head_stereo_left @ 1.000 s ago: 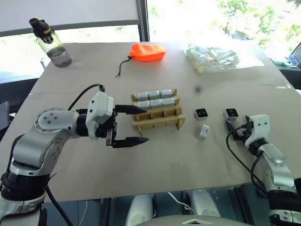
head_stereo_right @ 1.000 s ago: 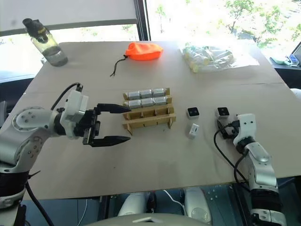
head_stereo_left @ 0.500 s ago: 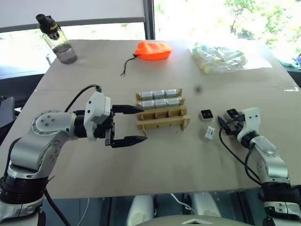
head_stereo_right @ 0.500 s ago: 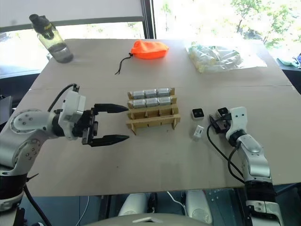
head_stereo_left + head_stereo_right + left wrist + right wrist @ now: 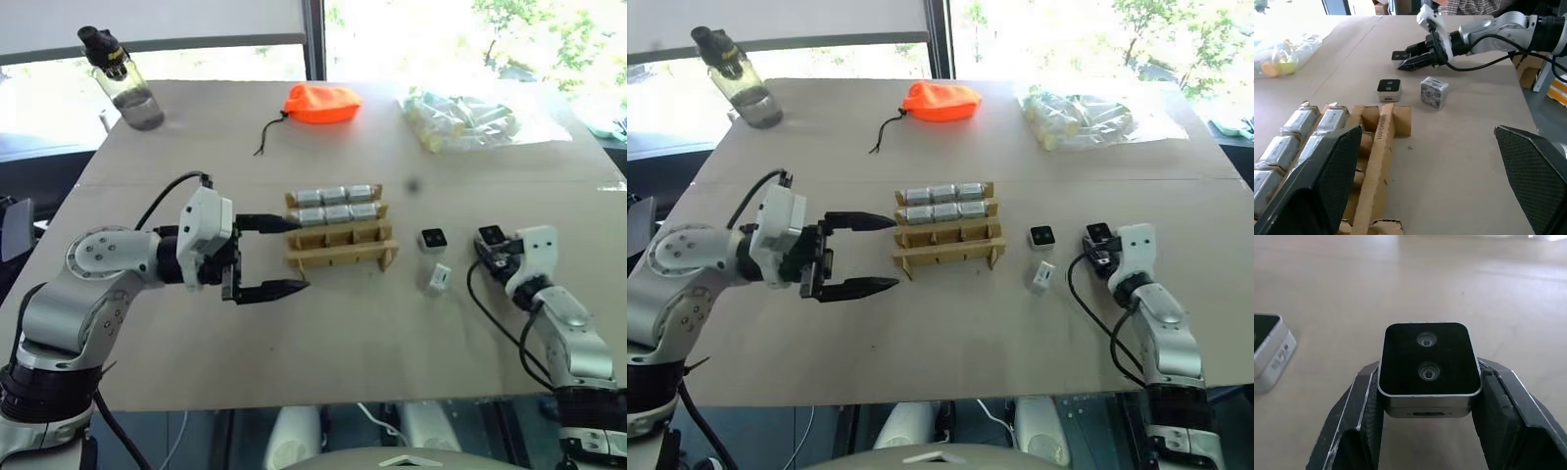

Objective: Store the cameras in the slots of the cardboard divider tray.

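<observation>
While its two black fingers pinch a camera (image 5: 1428, 366) from either side, lens face upward, the right gripper (image 5: 1100, 247) hangs just over the bench (image 5: 950, 343) near its right edge. Two more cameras, one flat (image 5: 1042, 236) and one tipped on its side (image 5: 1042, 277), lie between that gripper and the cardboard divider tray (image 5: 947, 235) at mid-bench, whose two far rows are filled. Left of the tray, the left gripper (image 5: 880, 253) holds nothing, fingers spread wide and pointing at the tray's left end.
</observation>
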